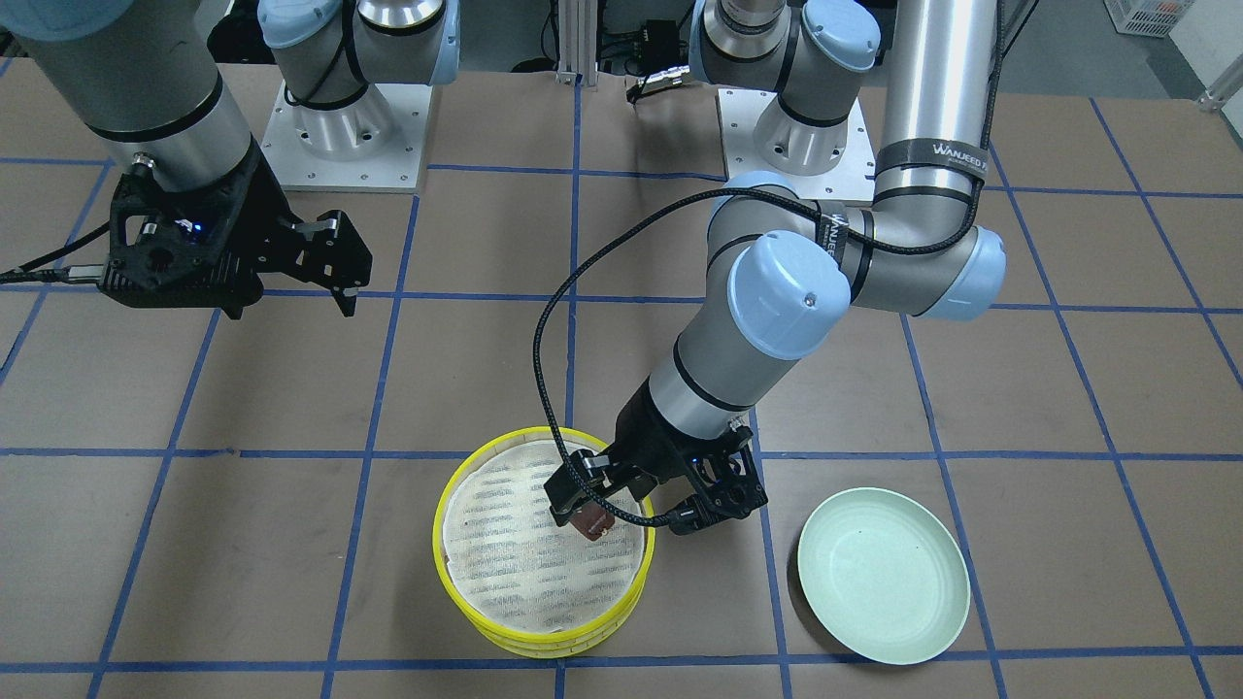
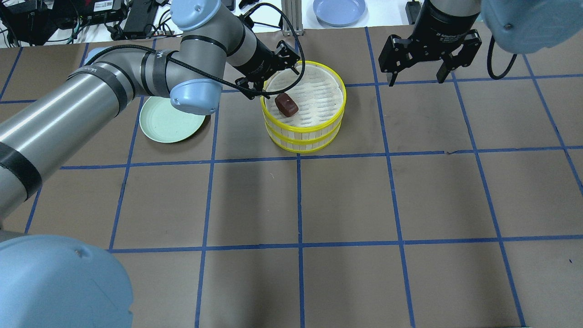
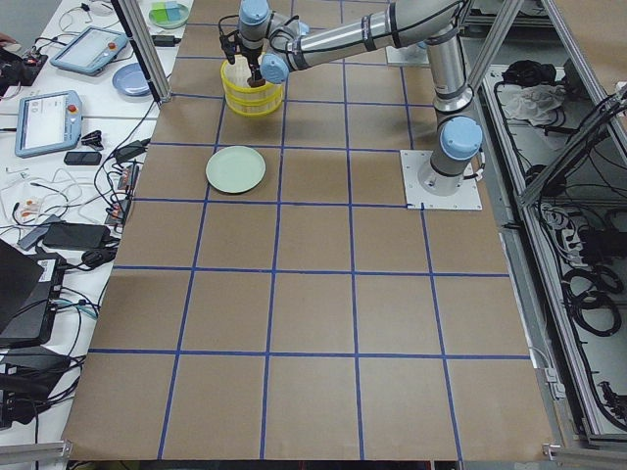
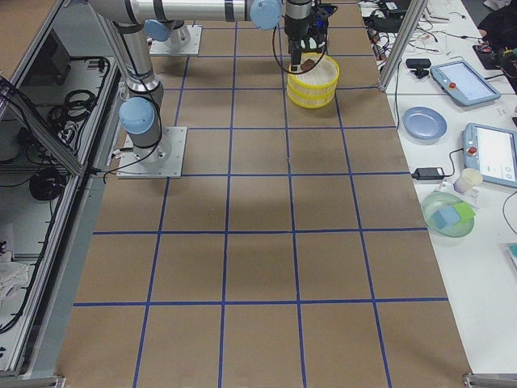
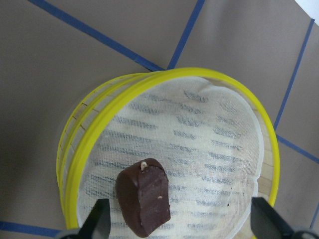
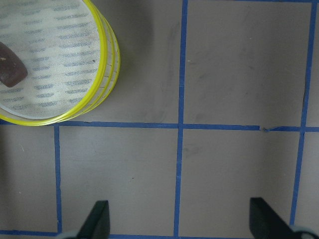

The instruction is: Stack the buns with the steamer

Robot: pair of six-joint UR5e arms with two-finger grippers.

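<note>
A yellow-rimmed two-tier bamboo steamer (image 2: 338,86) with a white cloth liner stands at the far middle of the table. It also shows in the front view (image 1: 456,485). The dark reddish-brown bun (image 2: 286,105) lies on the liner near the steamer's left side. It also shows in the left wrist view (image 5: 144,204) and the right wrist view (image 6: 10,69). My left gripper (image 2: 275,79) hovers just over the bun, open, with its fingers wide on either side and not touching it. My right gripper (image 2: 416,77) is open and empty above the table, to the right of the steamer. The cream-yellow bun is hidden.
An empty pale green plate (image 2: 171,120) lies on the table left of the steamer, partly under my left arm. A blue plate (image 2: 339,10) sits beyond the table's far edge. Blue tape lines grid the brown tabletop.
</note>
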